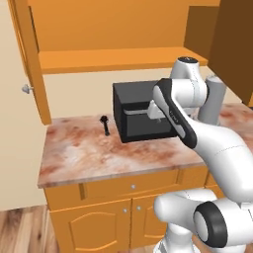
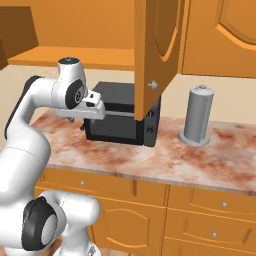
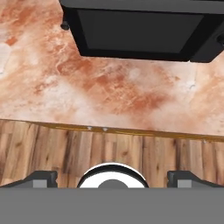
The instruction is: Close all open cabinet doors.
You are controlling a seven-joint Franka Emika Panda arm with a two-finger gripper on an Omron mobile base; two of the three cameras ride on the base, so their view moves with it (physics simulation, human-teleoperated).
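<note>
Two orange-brown cabinet doors stand open above the counter. The left open door (image 1: 32,59) shows edge-on with its silver knob (image 1: 26,89); it appears as a dark panel (image 2: 17,30) in the right base view. The right open door (image 2: 156,50) swings out over the counter with its knob (image 2: 153,85) low on it, and it also stands dark at the picture's right edge (image 1: 232,44). A closed door (image 2: 225,35) hangs to its right. My gripper (image 2: 87,119) (image 1: 141,117) (image 3: 112,177) points down in front of the black microwave (image 1: 133,111), open and holding nothing, about level with both doors' lower edges.
A marbled counter (image 1: 89,153) carries the microwave (image 2: 122,117) (image 3: 140,30), a grey cylinder (image 2: 197,115) (image 1: 213,99) and a small black utensil (image 1: 105,123). The open cabinet shelf (image 1: 113,59) lies between the doors. Drawers (image 2: 225,202) and wood floor (image 3: 109,153) lie below.
</note>
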